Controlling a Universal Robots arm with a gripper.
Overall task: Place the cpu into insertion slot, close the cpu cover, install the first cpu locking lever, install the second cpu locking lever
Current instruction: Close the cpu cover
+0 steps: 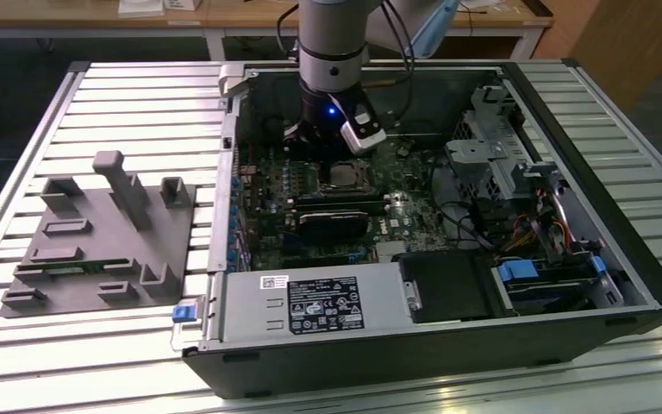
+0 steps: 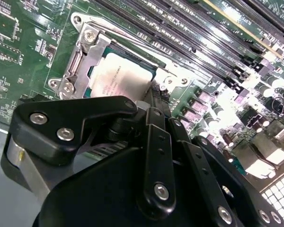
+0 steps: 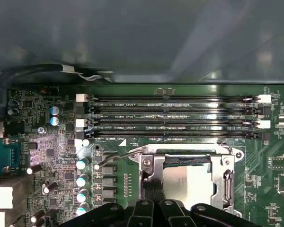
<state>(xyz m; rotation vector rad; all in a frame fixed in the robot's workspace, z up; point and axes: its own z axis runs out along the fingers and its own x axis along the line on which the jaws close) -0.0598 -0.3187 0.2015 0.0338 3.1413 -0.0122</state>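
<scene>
The cpu (image 2: 118, 80) lies flat in the insertion slot (image 1: 340, 178) on the green board, its pale metal face showing through the window of the cpu cover (image 2: 83, 54). The silvery cover (image 3: 150, 172) lies down over the cpu (image 3: 189, 182). A thin wire lever (image 3: 117, 156) runs along the socket's side nearest the memory slots. My gripper (image 3: 153, 185) hangs just above one edge of the socket, its black fingers close together and nothing visible between them. In the exterior view the gripper (image 1: 328, 147) stands over the slot inside the open computer case.
Long memory slots (image 3: 170, 118) run beside the socket. A black card (image 1: 331, 220) lies just in front of it, with a power supply (image 1: 308, 306) nearer the case's front. A drive cage (image 1: 503, 155) and cables fill the exterior view's right. A grey fixture (image 1: 96, 241) sits on the slatted table.
</scene>
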